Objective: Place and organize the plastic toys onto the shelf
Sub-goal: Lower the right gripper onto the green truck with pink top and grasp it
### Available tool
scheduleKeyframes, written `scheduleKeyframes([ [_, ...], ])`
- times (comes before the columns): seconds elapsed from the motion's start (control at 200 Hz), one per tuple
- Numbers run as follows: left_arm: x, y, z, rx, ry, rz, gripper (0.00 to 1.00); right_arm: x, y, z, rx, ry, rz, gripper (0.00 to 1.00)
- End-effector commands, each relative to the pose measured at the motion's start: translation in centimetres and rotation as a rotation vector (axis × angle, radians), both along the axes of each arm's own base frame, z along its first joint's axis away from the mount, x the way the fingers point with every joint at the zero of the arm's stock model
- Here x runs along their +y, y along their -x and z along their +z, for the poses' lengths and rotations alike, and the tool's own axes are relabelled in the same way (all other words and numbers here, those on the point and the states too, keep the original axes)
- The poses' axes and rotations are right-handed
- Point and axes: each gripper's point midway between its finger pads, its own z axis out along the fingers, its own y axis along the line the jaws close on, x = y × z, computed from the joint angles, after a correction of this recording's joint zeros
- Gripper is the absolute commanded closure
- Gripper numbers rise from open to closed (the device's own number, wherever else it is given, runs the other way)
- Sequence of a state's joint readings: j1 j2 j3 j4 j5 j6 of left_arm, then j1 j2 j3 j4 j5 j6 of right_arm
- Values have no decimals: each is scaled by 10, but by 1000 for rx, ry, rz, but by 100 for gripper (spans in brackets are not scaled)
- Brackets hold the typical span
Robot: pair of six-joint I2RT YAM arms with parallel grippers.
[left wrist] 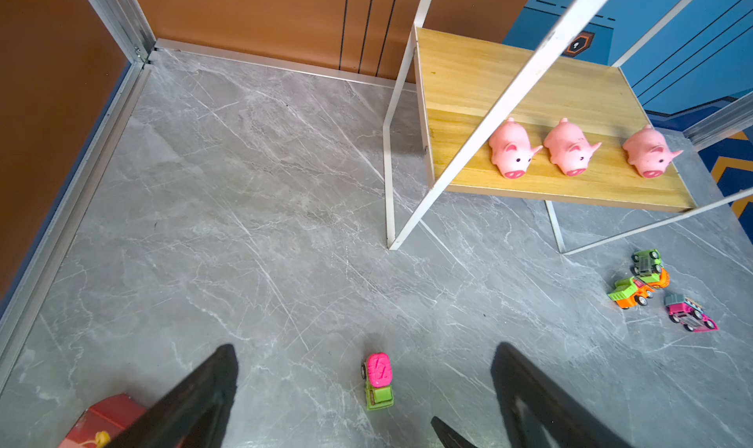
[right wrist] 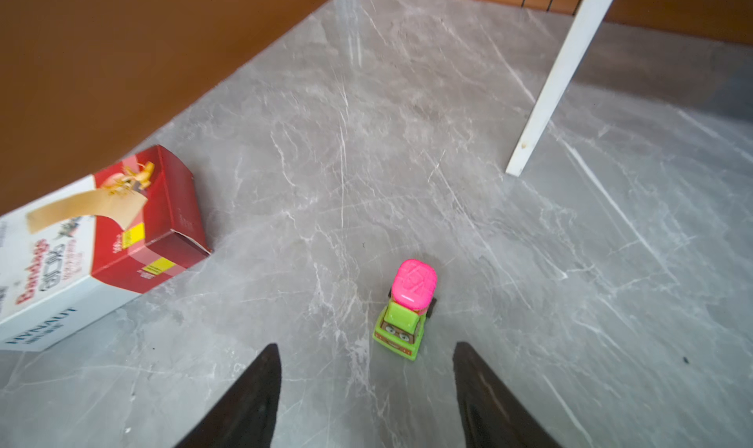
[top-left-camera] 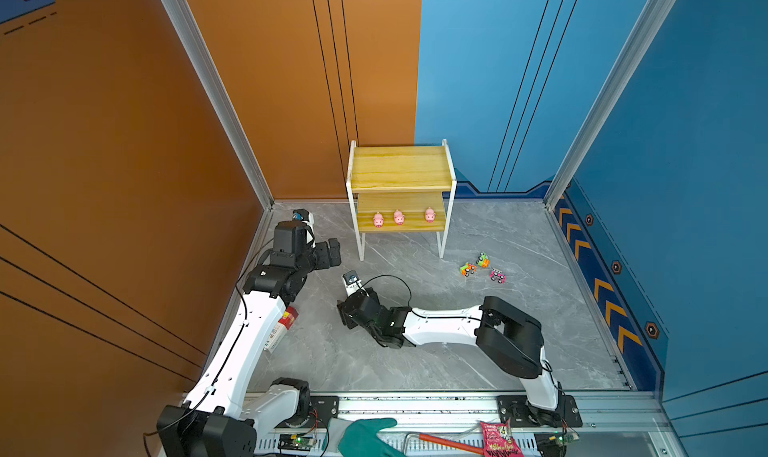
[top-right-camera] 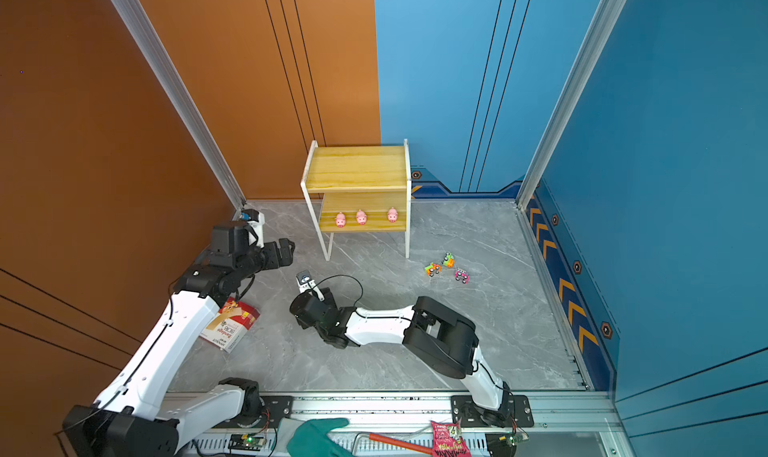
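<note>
**Fingers (right wrist: 256, 397) spread and empty, truck dead ahead**

Right gripper (right wrist: 365, 348) is low over the table (right wrist: 570, 283), jaws roughly half apart, nothing between them. Just past the tips stands the truck (right wrist: 405, 309), green cab facing the fingers, pink drum behind. It sits in line with the gap but closer to one finger than its partner. Off beyond that partner lies a box (right wrist: 102, 242), well clear. Further ahead of the tips is a white leg of the shelf (top-left-camera: 401, 168).

Left gripper (left wrist: 365, 346) hangs higher, jaws wide, holding nothing; that same truck shows far out between its fingers. Pigs (left wrist: 570, 148), three in a row, stand on the lower board, ahead of the left fingers and to one side. Three trucks (top-left-camera: 482, 265) huddle on the table, well apart from both pairs of fingers.

Now, the handling call. That truck looks tiny, hard plastic, next to no weight, so it won't crush, but it will scoot. It has free wheels on a smooth slab, and one brush from a fingertip likely rolls it away. The drum is rounded and glossy, a poor seat for flat pads. Better bet, I'd say: centre the gap first, then come down with one finger on each flank of the green body. Stay low and squeeze along the axles so it cannot roll out.
</note>
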State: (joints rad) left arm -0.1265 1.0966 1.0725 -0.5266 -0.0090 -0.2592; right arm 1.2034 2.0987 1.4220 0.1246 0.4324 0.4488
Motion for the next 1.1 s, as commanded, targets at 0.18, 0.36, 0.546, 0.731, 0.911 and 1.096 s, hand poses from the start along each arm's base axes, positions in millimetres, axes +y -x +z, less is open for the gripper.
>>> scheduleKeyframes([
  [0.18,13,6,3,1,62,42,2,-12,-15,-38,86,152,-115,39],
  [0.36,16,9,3,-4,61,62,2,-8,-28,-50,138,135,-141,42],
  [0.546,17,8,0,4,62,67,2,-5,-38,-60,165,131,-162,45],
  [0.731,16,7,-3,13,63,66,2,3,-43,-69,170,126,-164,46],
  [0.911,17,6,-4,17,60,67,2,3,-45,-73,169,130,-167,50],
  [1.096,17,7,-5,17,59,69,2,4,-48,-75,152,135,-150,56],
])
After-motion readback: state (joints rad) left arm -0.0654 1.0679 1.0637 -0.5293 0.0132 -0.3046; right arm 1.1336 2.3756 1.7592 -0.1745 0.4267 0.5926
